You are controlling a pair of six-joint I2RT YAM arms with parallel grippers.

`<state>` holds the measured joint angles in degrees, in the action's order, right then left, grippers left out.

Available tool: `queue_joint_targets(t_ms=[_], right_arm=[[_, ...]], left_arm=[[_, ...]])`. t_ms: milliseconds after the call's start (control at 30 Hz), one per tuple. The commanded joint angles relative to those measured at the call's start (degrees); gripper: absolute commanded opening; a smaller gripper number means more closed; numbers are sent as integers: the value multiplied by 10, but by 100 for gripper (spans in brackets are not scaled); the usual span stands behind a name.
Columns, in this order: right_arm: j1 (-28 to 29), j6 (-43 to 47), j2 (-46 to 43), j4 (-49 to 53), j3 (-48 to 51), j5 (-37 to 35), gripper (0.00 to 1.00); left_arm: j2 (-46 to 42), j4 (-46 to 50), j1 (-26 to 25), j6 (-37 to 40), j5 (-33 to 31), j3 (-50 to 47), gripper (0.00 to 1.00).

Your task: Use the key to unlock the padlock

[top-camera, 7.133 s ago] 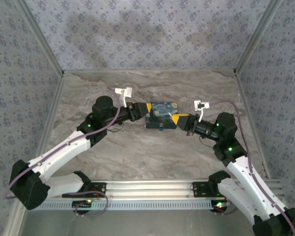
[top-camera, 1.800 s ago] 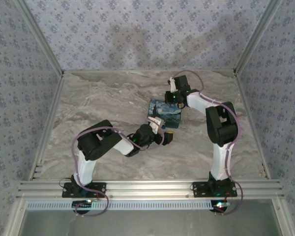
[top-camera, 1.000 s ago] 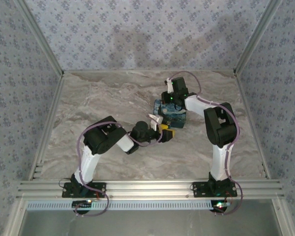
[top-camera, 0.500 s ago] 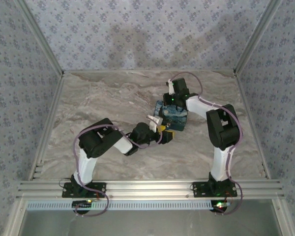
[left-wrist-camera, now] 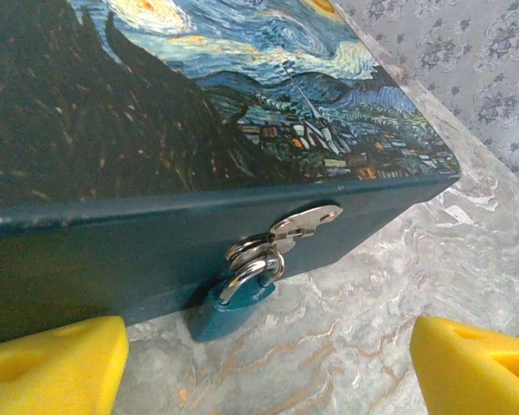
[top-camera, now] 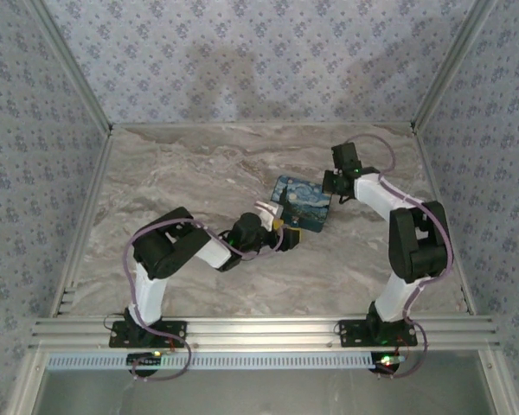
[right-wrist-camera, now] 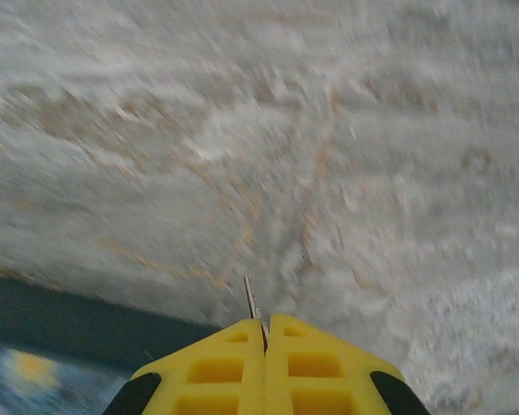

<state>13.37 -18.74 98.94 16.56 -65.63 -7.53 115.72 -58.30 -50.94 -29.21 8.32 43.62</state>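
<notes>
The padlock (left-wrist-camera: 233,303), small and dark blue, hangs by its silver shackle from the metal hasp (left-wrist-camera: 307,220) on the front wall of the starry-night box (left-wrist-camera: 199,112), its body resting on the table. My left gripper (left-wrist-camera: 264,372) is open, one yellow finger (left-wrist-camera: 52,367) on each side of the padlock, touching nothing. From above, the left gripper (top-camera: 287,233) sits at the near edge of the box (top-camera: 301,199). My right gripper (right-wrist-camera: 265,324) is shut on the key (right-wrist-camera: 251,303), whose thin blade sticks out of the tips. The right gripper (top-camera: 331,188) is just off the box's right side.
The marble table (top-camera: 199,173) is walled by patterned panels on three sides. An aluminium rail (top-camera: 259,333) with both arm bases runs along the near edge. A dark corner of the box (right-wrist-camera: 52,324) lies low at the left of the right wrist view.
The right arm has swung from over the back of the box to its right side, still shut on the key. The box has turned a little. The left gripper opened wider.
</notes>
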Motion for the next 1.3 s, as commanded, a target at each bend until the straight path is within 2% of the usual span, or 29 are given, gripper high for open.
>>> queue_joint_targets(t_ms=[0,200,367,600,733,900,1167,1267], right_arm=[[6,-23,0,15,37,-7,0],[22,-14,23,7,20,26,0],[24,-13,38,9,5,44,0],[23,-11,40,2,6,67,0],[23,-10,40,4,3,68,0],[25,-11,41,1,2,73,0],[34,-10,43,4,-3,75,0],[32,-6,42,5,-2,74,0]], left_arm=[[23,15,3,12,24,34,85],[37,41,6,15,78,71,84],[51,40,9,0,140,92,76],[58,-1,18,-29,155,80,78],[36,6,18,-21,96,55,80],[37,53,17,-14,80,72,81],[62,30,10,-30,115,100,79],[64,-18,17,-50,146,86,71]])
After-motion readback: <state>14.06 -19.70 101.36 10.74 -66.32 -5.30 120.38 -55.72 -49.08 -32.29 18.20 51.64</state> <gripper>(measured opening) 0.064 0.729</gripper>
